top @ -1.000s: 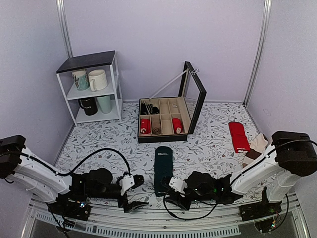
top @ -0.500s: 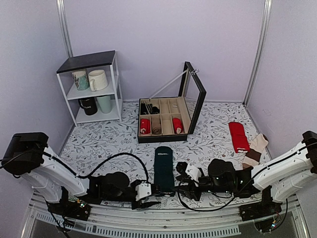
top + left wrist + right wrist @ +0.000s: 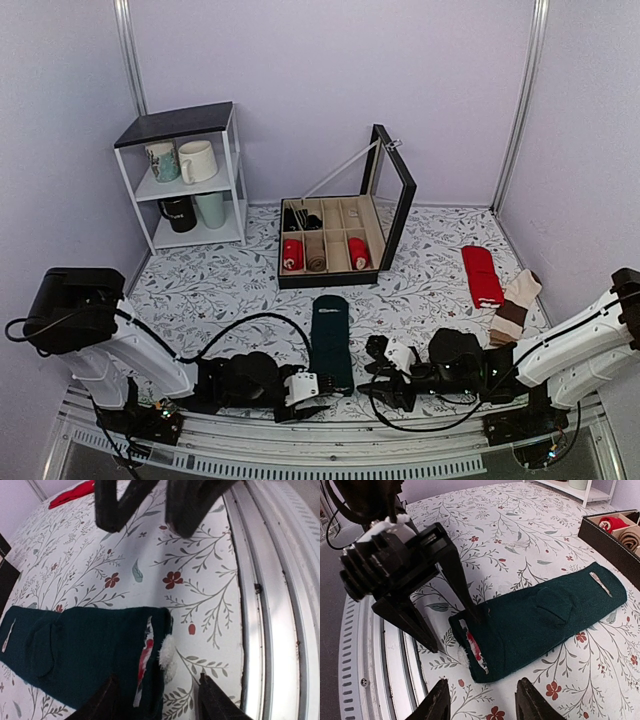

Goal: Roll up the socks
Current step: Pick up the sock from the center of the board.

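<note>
Socks (image 3: 330, 340), dark teal-green, lie flat as one long strip on the floral tabletop (image 3: 200, 290). The rounded toe points toward the open compartment box (image 3: 330, 245) and the cuff end lies nearest the arms. In the left wrist view a red-and-white strip and a small white tuft show at the cuff.

Left pincer (image 3: 318, 386): jaws apart, clamped on nothing, set low at the cuff. In the right wrist view one of its fingers (image 3: 452, 580) meets the cuff's corner and the other stands on bare cloth beside it.

Right pincer (image 3: 372, 368): jaws also apart and empty, facing the left one from just beside the cuff.

Judged stage: the roll is not yet begun, and the cuff must first be gripped.

Hazards:
- The two pincers point at each other in close quarters, so a small overshoot by either could knock their fingers together.
- A finger that slides over the cuff rather than under it could lift only the top layer and split the pair.
- An off-centre grip would probably start a skewed, loose roll.
- A fingertip pressed hard could snag the tabletop cloth.

The red socks (image 3: 482, 275) and the beige-and-brown socks (image 3: 515, 305) lie side by side on the right.
</note>
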Available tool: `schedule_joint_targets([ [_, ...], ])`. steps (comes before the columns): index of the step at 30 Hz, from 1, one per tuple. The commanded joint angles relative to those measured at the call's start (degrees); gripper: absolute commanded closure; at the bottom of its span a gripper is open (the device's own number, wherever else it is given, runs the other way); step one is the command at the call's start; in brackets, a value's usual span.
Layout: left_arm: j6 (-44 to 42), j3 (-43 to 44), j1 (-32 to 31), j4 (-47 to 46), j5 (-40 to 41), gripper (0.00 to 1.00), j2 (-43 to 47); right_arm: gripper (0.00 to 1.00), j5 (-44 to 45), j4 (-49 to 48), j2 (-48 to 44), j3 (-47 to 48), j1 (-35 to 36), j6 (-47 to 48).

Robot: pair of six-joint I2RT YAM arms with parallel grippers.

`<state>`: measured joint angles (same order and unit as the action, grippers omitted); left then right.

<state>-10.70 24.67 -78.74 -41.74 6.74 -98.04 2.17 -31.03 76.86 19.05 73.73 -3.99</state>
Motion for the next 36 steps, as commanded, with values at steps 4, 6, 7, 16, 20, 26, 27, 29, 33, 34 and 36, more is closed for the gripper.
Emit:
schedule_joint_targets([
  [4,2.84,1.54,-0.57,-1.42,-1.08,0.66,-3.6,0.55,-1.03,-2.3,-3.34,-1.85,-0.35,-1.93],
  [6,4.26,1.34,-0.6,-1.01,-1.13,0.73,-3.73,0.55,-1.03,-2.28,-3.7,-2.2,-0.35,-2.32],
  [7,4.9,1.11,-0.6,-0.92,-0.92,0.73,-3.81,0.55,-1.05,-2.21,-3.82,-2.33,-0.35,-2.48],
  [16,10.87,-0.41,-0.58,1.88,-3.23,1.0,-3.33,0.55,-1.56,-1.58,-3.84,-1.99,-0.35,-2.56],
  [20,14.42,-0.7,-0.6,5.26,-6.67,1.0,-1.28,0.55,-2.11,-2.84,-3.8,-2.66,-0.37,-1.36],
  [26,20.41,-1.17,0.07,8.57,-11.59,1.0,-0.54,0.36,-6.53,-6.87,0.4,-2.4,-0.35,4.84],
  [27,21.43,-1.23,0.51,8.76,-12.52,1.0,-0.82,0.35,-7.57,-8.2,1.69,-2.25,-0.35,6.78],
  [29,23.25,-1.45,1.73,8.49,-15.44,1.0,-1.73,0.33,-9.14,-10.39,4.46,-1.57,-0.35,9.94],
  [33,26.41,-2.04,3.69,7.52,-17.94,1.0,-3.12,0.33,-13.02,-10.85,10.57,1.66,-0.35,14.2],
  [34,26.76,-2.13,3.95,7.47,-18.04,1.0,-3.44,0.33,-14.41,-11.2,11.23,2.09,-0.35,14.39],
  [36,27.18,-2.19,4.56,7.65,-18.48,1.0,-3.91,0.33,-16.26,-12.5,11.76,1.95,-0.34,14.11],
])
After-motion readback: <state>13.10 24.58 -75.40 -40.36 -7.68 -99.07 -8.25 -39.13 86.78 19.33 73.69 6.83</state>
